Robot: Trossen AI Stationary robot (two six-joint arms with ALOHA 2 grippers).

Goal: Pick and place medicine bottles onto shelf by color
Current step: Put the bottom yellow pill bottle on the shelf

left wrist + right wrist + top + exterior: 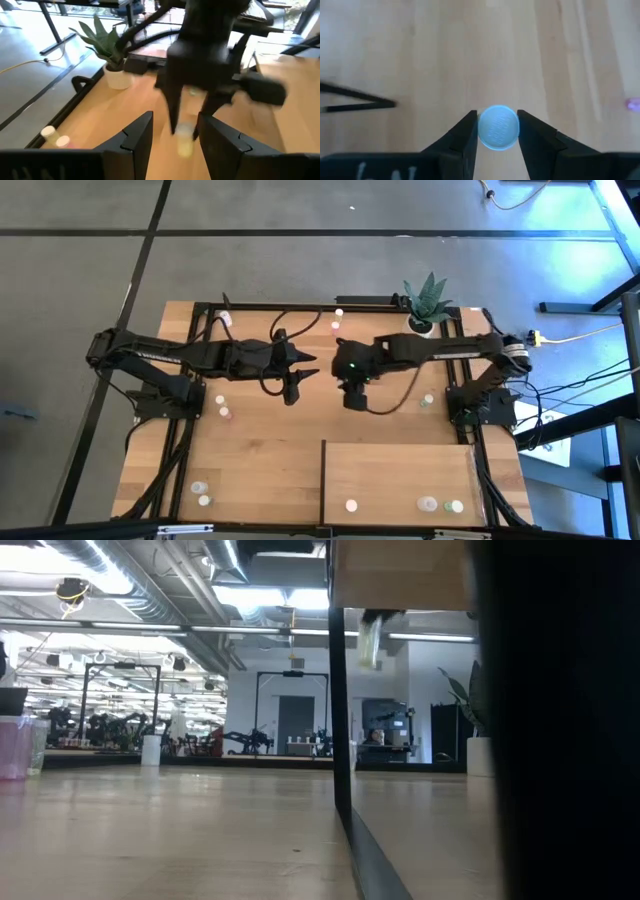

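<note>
Near the centre of the high view, the right gripper [355,398] hangs above the tabletop [260,450], pointing down. Right wrist view: its two fingers [462,134] clamp a round-capped medicine bottle [498,127], cap facing the camera, bare planks beneath. In the low view the same bottle [371,640] shows near the top of the frame, pale yellowish, well clear of the table surface.

Just left of it in the high view sits the left gripper [291,388], also above the table. Left wrist view: its fingers [135,140] stand apart at a moderate gap with nothing between them; beyond them is the right arm's gripper with the bottle.

The shelf [400,475] occupies the lower right of the high view. Three bottles rest along its near edge: one toward its left [351,505], two close together toward the right [428,504], [457,506].

Loose bottles on the tabletop: a pair at lower left [200,488], a pair left of centre [222,406], a few at the upper middle [338,320]. A potted plant [425,305] stands at the upper right of the table.
</note>
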